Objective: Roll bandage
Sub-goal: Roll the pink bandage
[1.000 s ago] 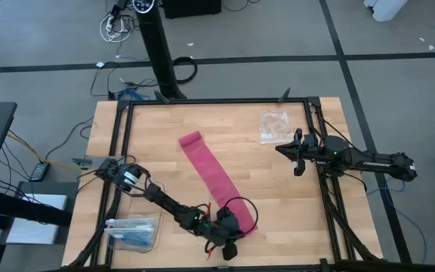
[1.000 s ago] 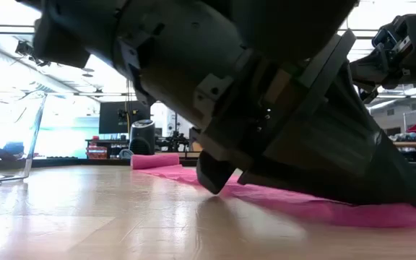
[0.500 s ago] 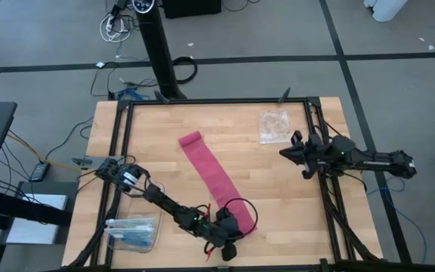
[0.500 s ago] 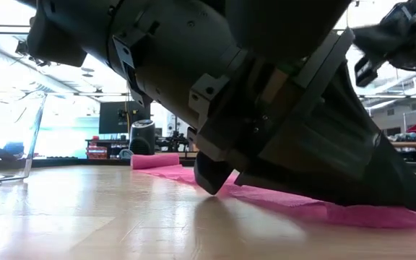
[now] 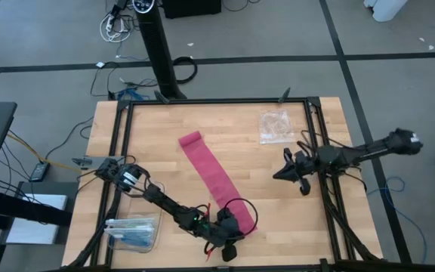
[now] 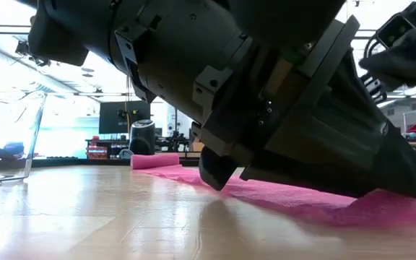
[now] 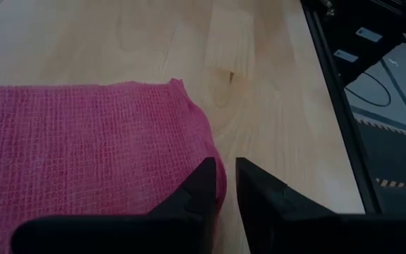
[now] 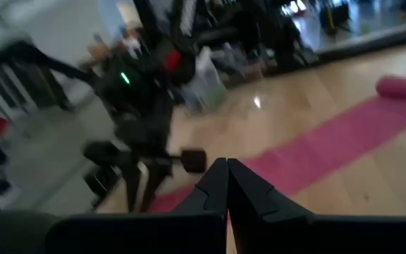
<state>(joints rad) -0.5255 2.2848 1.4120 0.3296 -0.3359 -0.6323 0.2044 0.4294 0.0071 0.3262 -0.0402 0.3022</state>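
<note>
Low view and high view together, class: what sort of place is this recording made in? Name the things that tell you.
Most likely a robotics lab or workshop. A framed wooden table carries two robot arms, loose cables trail over a grey floor beside a post, and the low view shows a monitor and equipment benches in an open room behind.

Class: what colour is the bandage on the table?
Magenta-pink bandage, with an open mesh weave; left wrist view.

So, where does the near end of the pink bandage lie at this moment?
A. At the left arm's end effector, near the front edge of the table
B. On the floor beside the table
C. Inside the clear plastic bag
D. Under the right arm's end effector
A. In the high view the bandage runs diagonally down to the left end effector near the table's front edge, and the left wrist view shows the fingertips at its corner.
</note>
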